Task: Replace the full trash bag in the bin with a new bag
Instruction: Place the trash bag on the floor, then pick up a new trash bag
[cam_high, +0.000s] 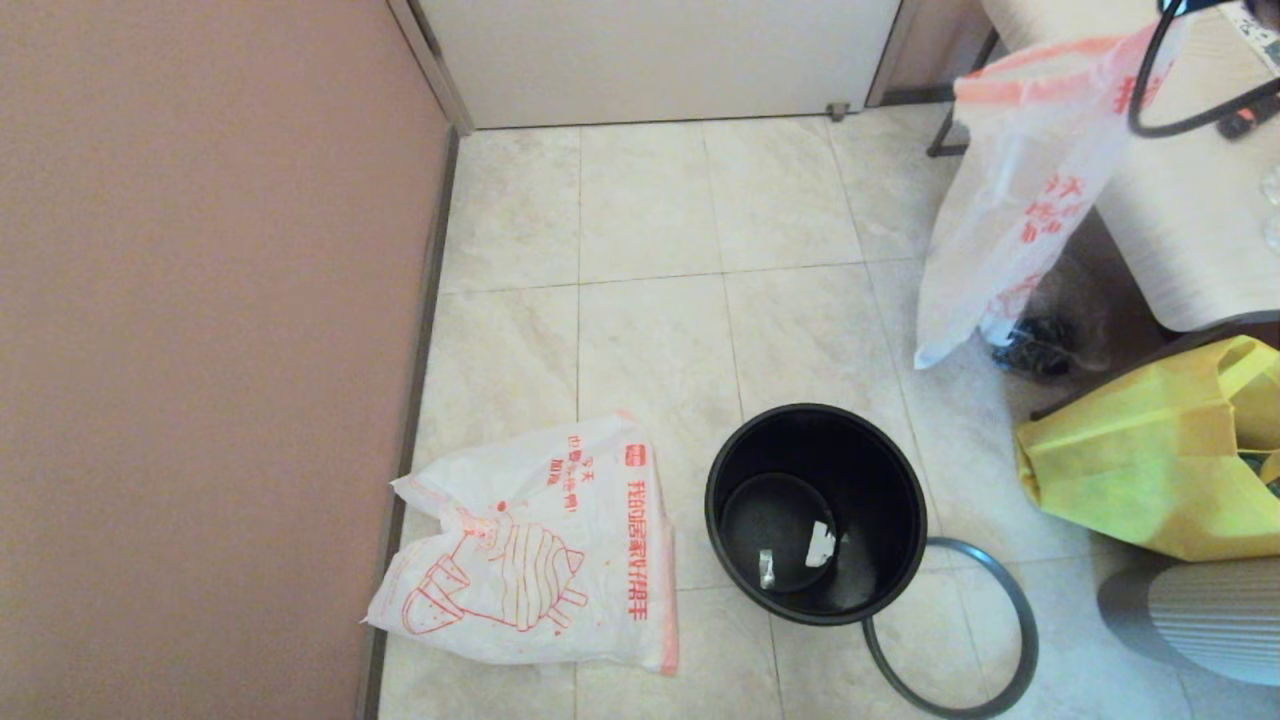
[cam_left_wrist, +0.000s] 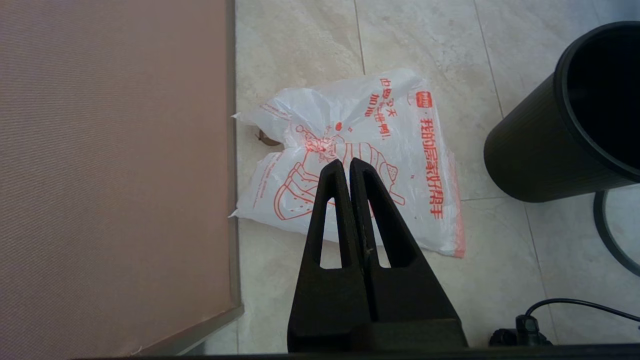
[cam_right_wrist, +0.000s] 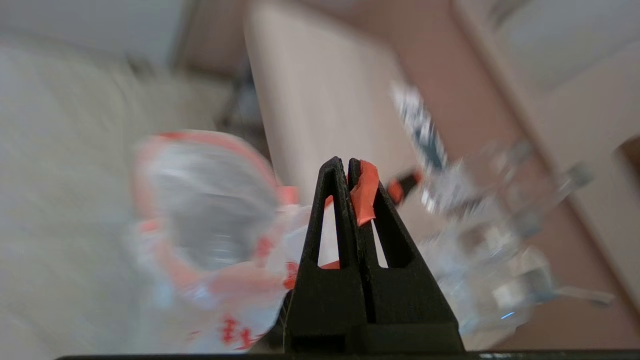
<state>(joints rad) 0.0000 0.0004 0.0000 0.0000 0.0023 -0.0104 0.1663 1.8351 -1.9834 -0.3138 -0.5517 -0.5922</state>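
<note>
We are looking down at a tiled floor (cam_high: 650, 330) bounded by a pinkish wall (cam_high: 200, 350) on our left and a white door (cam_high: 650, 55) ahead. To our right, a yellow fabric tote (cam_high: 1150, 470) is sitting near the bin, and a pale desk (cam_high: 1190, 230) is standing behind it. The new bag (cam_high: 1010, 230) is hanging in the air in front of that desk, well off the floor, thin and translucent with orange-red print and an orange hem; its open mouth is blurring in the right wrist view. Our right gripper (cam_right_wrist: 347, 162) is holding it, jaws pinching an orange strip of the bag. The bin (cam_high: 815, 510), a round black bucket, is standing open on the floor, with only two small pale scraps lying on its bottom. Its dark-grey hoop (cam_high: 985, 640) is lying flat on the tiles, touching the bin's near-right side. The full trash bag (cam_high: 545, 545) is lying crumpled on the floor between the wall and the bin, showing a large line drawing and a column of characters. Our left gripper (cam_left_wrist: 347, 162) is hovering above it, jaws pressing together and holding nothing.
</note>
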